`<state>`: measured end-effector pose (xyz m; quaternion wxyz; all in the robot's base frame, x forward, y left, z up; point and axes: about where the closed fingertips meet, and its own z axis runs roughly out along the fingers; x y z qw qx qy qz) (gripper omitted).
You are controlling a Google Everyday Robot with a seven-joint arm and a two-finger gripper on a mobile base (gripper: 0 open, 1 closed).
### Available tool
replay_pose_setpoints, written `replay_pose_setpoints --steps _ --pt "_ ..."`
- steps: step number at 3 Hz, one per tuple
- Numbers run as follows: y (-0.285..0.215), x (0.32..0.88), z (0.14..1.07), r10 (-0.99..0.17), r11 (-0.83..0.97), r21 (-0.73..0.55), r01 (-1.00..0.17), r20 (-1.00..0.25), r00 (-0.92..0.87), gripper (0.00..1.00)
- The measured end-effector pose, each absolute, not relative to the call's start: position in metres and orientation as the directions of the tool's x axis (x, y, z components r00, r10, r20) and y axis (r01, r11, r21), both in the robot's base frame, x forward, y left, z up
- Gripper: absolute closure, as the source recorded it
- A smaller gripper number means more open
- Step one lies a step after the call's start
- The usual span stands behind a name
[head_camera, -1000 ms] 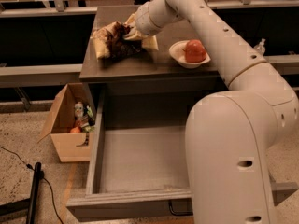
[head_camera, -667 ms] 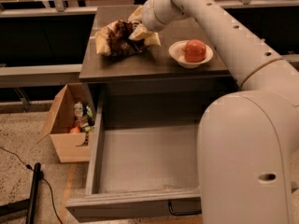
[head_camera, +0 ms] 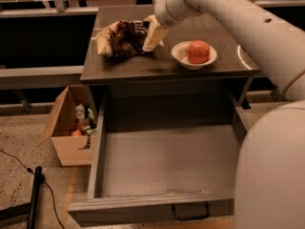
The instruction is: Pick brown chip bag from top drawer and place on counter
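Observation:
The brown chip bag (head_camera: 121, 37) lies crumpled on the counter (head_camera: 167, 66), at its back left. My gripper (head_camera: 153, 32) is at the bag's right edge, raised over the counter, with the arm coming in from the upper right. I cannot tell whether it still touches the bag. The top drawer (head_camera: 167, 159) is pulled wide open below the counter. Its grey floor is bare and its black handle (head_camera: 190, 212) shows on the front panel.
A white bowl (head_camera: 194, 55) holding a red round fruit stands on the counter right of the bag. An open cardboard box (head_camera: 66, 130) with small items sits on the floor to the left. A black pole and cable (head_camera: 35, 194) lie at the lower left. My arm's white body (head_camera: 271, 175) fills the right side.
The gripper has shifted slightly right along the bag's edge. The bag has stayed in about the same place on the counter.

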<state>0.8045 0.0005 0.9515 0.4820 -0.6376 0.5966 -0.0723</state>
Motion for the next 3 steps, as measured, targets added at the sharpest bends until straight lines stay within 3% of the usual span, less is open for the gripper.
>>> replay_pose_setpoints --steps 3 --pt "-0.089 0.734 1.000 -0.938 0.280 -0.776 -0.566 -0.346 0.011 0.00"
